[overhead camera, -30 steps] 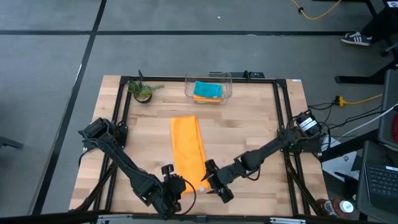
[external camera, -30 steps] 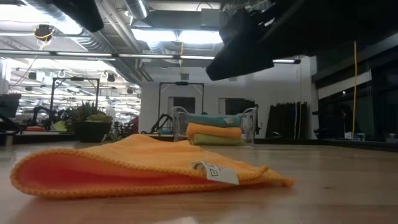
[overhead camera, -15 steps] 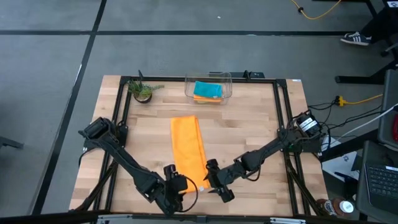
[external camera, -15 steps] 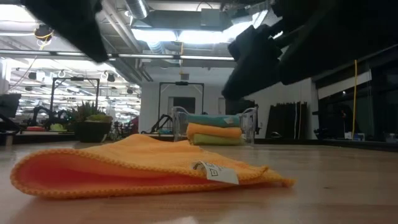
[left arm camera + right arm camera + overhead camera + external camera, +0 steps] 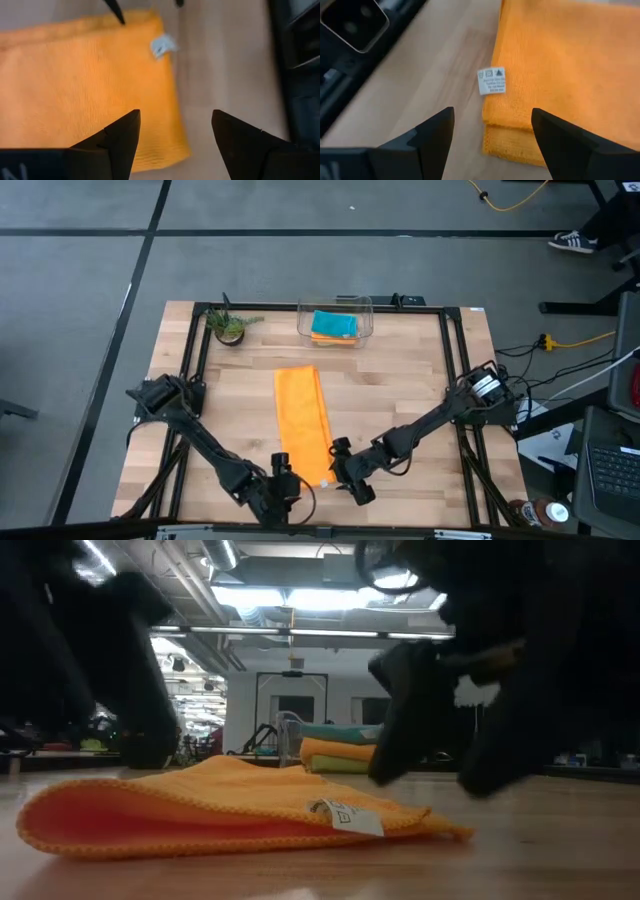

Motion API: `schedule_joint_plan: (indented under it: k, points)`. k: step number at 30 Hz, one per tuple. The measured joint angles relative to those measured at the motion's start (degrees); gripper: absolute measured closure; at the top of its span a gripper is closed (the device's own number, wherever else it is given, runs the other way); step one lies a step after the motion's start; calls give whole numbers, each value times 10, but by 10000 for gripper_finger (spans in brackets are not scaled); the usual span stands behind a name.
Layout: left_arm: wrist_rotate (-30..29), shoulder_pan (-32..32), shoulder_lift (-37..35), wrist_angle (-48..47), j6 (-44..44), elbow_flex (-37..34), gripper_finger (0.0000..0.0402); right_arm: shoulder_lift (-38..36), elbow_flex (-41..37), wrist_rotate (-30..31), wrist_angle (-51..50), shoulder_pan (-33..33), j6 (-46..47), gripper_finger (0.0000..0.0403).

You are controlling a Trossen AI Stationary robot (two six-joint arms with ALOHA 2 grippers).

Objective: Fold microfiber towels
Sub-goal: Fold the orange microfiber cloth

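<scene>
Two open grippers, left (image 5: 283, 467) and right (image 5: 340, 458), flanking orange towel's (image 5: 301, 423) near end.

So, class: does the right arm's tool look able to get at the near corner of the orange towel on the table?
Probably yes. The right tool hangs open beside the orange towel, near its white tag, with bare wooden table under one finger.

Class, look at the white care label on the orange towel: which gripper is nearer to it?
Right. The right gripper is open just beside the label, at the orange towel's near corner. The left gripper, also open, is at the opposite near corner.
</scene>
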Motion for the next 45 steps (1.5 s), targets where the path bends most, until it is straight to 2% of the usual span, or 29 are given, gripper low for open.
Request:
schedule_joint_plan:
  k: [9,14,20,24,30,37,40,45]
  points:
    - [18,15,53,0,-7,2,158,28,1,7,-1,-8,57,134]
    - [19,15,55,-2,-5,2,162,49,4,64,9,-7,54,134]
    - [17,15,57,-17,-5,3,180,56,3,74,4,-6,55,141]
    - [10,14,57,-21,-6,3,199,58,3,81,4,2,58,174]
    - [7,14,58,-19,-5,2,206,58,2,93,9,23,81,245]
    - [4,14,58,-12,-21,1,221,59,0,116,12,36,128,350]
    - [0,14,58,-5,-33,0,250,59,-1,115,19,36,146,391]
    - [-6,13,59,19,-34,-1,339,55,-1,113,31,37,172,394]
